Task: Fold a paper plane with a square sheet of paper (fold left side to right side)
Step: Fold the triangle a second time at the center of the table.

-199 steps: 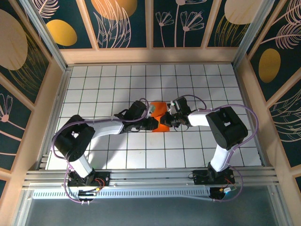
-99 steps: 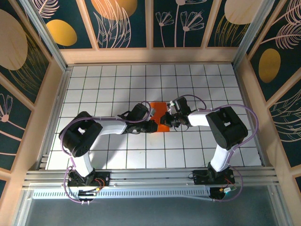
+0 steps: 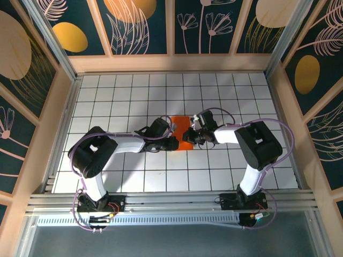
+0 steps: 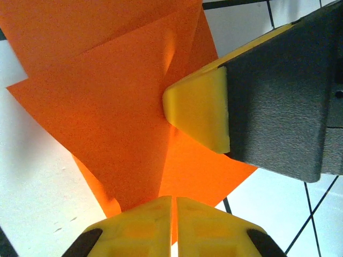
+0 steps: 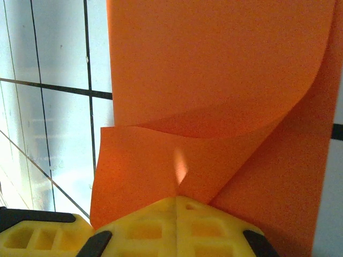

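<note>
Orange square sheet of paper (image 3: pixel 181 123) pinched by right gripper (image 5: pixel 177 206).

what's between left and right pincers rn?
Only the square sheet of paper, partly folded; left wrist view shows it spanning left pincer to right pincer.

You're in a robot lab test cell. Evidence: a white grid-tiled table (image 3: pixel 107 107) is boxed in by a pale wooden frame (image 3: pixel 171 63) holding dark teal wall panels printed with gold discs and line-drawn flowers (image 3: pixel 214 27), a staged backdrop. A silver aluminium rail (image 3: pixel 171 201) along the table's near edge carries two black-and-white robot arms, left arm (image 3: pixel 91 158) and right arm (image 3: pixel 260 144), with exposed purple cables (image 3: pixel 292 144). Your workpiece, a bright orange square sheet of paper (image 3: pixel 182 124), lies mid-table between them.
</note>
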